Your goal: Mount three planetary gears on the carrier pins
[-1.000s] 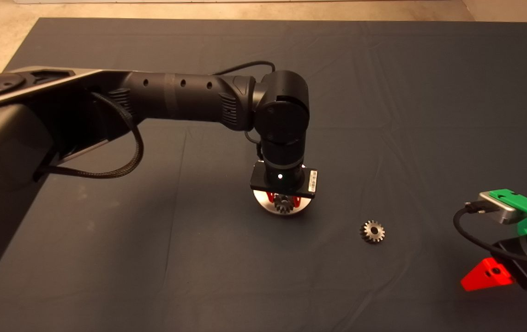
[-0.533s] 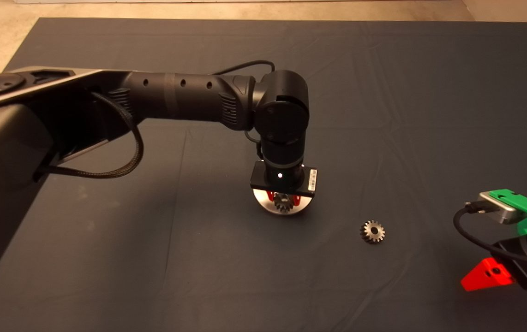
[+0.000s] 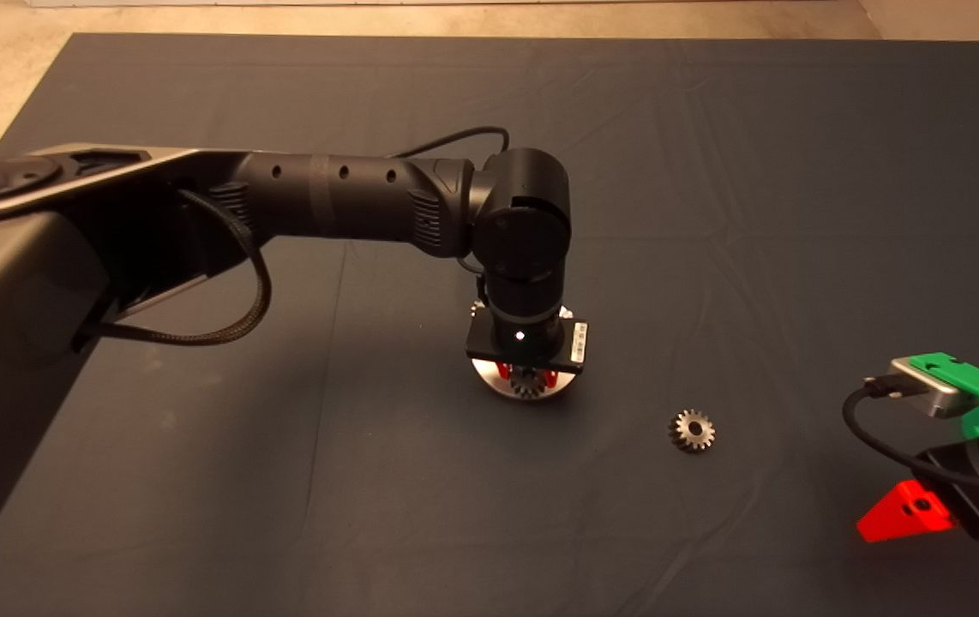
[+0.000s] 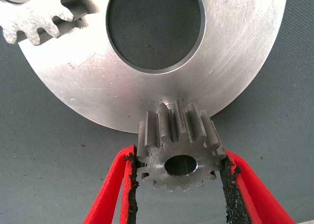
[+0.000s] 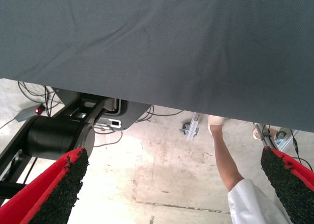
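planetary gear (image 4: 179, 148) pinched flat between left tool (image 4: 179, 185) pads, bore upright to drop over a pin | carrier disc (image 4: 245, 62) just beneath | spare gear (image 3: 693, 430) on counter (image 3: 284, 480) | right tool (image 5: 171, 185) spread, parked

Silver-grey gear (image 4: 179, 145) between red fingers (image 4: 110, 194) with black pads; shiny silver disc (image 4: 235, 62); dark grey mat (image 3: 712, 214).

Setting: robotics lab | worktop (image 3: 798, 171) under dark mat | bare concrete floor (image 5: 162, 175) | loose cables (image 5: 29, 94) | wheeled equipment base (image 5: 98, 113) | person's leg (image 5: 225, 155)
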Controlling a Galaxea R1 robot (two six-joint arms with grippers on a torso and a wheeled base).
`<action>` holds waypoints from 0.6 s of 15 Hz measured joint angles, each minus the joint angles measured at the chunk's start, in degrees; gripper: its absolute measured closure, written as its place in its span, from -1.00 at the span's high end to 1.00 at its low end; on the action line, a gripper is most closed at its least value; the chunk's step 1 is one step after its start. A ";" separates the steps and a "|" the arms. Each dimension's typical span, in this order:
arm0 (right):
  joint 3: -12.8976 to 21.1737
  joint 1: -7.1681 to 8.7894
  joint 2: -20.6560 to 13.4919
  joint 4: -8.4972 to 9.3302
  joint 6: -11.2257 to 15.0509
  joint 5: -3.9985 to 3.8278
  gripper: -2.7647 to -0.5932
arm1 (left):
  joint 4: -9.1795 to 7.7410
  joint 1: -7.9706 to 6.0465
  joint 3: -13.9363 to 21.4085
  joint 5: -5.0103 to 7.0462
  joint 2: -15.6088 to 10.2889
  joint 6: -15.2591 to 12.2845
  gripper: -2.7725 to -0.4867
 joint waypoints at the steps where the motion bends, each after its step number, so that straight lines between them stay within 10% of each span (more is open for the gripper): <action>1: 0.00 0.02 0.00 0.00 0.00 -0.02 0.87 | -0.02 0.00 -0.16 -0.02 0.02 0.44 -0.61; 9: 0.00 0.00 0.00 0.00 0.00 0.00 0.87 | -0.46 -0.05 -1.48 -0.16 0.28 1.98 -0.57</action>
